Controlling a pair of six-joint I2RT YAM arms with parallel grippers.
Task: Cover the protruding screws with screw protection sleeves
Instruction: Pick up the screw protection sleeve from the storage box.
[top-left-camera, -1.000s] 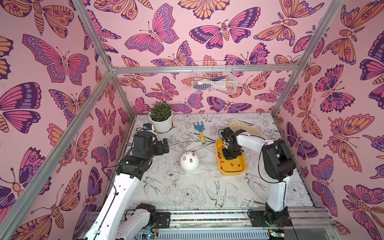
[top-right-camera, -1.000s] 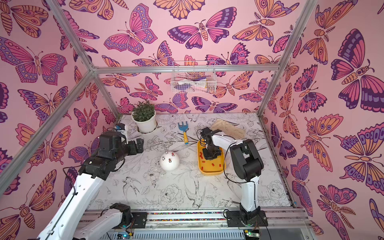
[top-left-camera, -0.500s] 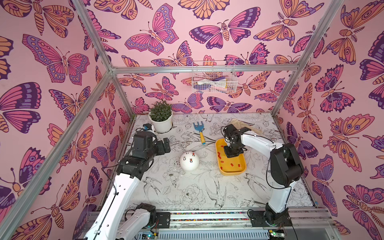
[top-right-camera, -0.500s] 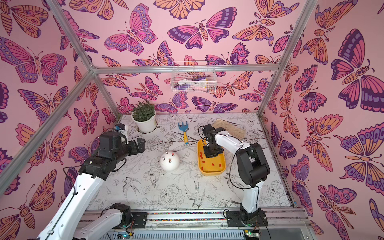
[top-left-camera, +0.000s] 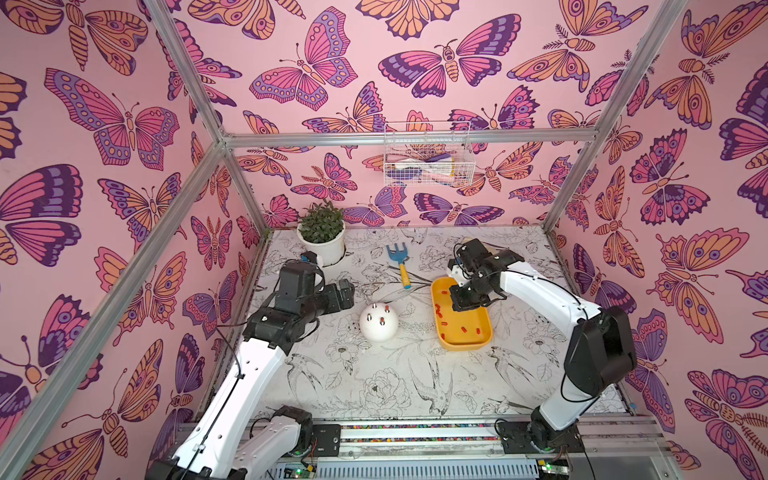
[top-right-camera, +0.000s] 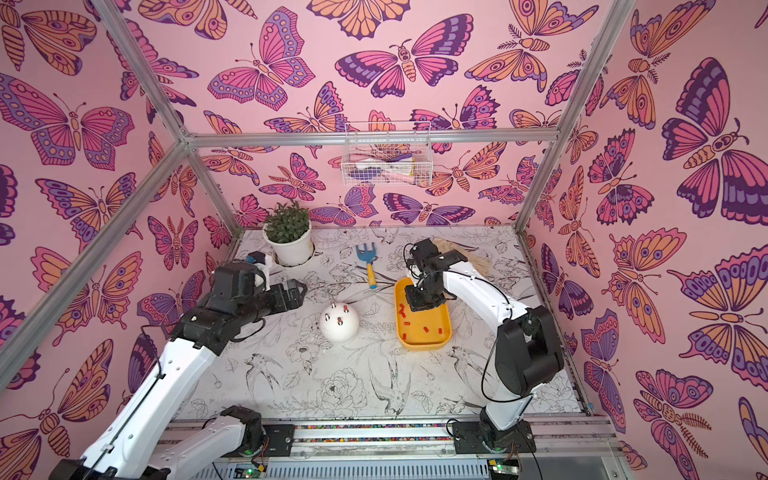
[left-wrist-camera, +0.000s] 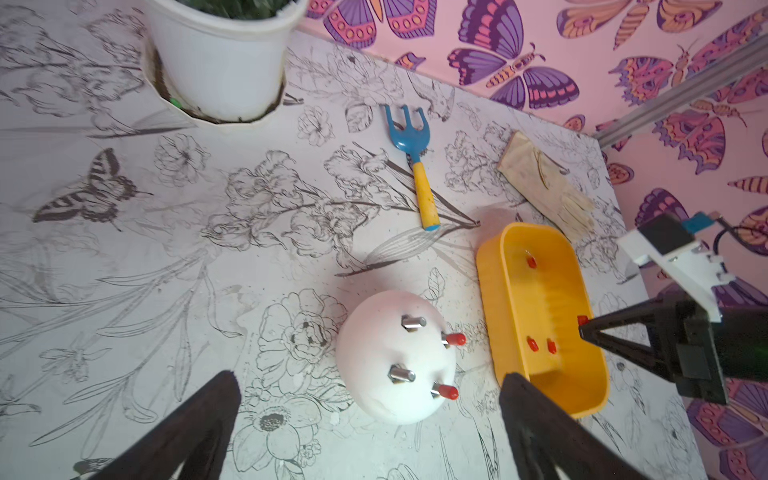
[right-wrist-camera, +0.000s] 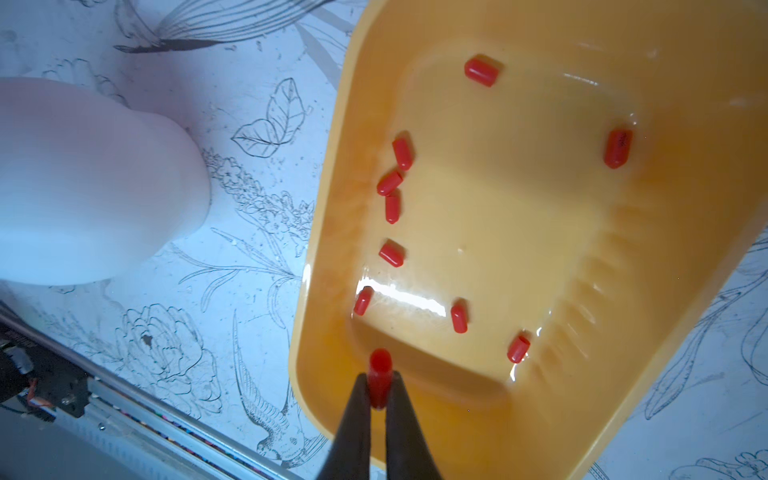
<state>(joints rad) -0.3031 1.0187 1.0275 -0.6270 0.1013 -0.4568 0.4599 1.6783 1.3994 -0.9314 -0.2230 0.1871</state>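
Protruding screws (left-wrist-camera: 401, 374): two capped, two bare; your right hand (right-wrist-camera: 379, 382) pinches another sleeve (right-wrist-camera: 380, 363); left hand (top-left-camera: 345, 291) gapes empty near the dome (left-wrist-camera: 374, 345).

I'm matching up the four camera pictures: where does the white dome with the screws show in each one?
Top view: white dome mid-table, beside the yellow tray.
Top view: same spot.
Left wrist: whole and sharp, beside the tray.
Right wrist: blurred, partly cut off, beside the tray.
Shared landmark: the yellow tray, next to the dome in every view.
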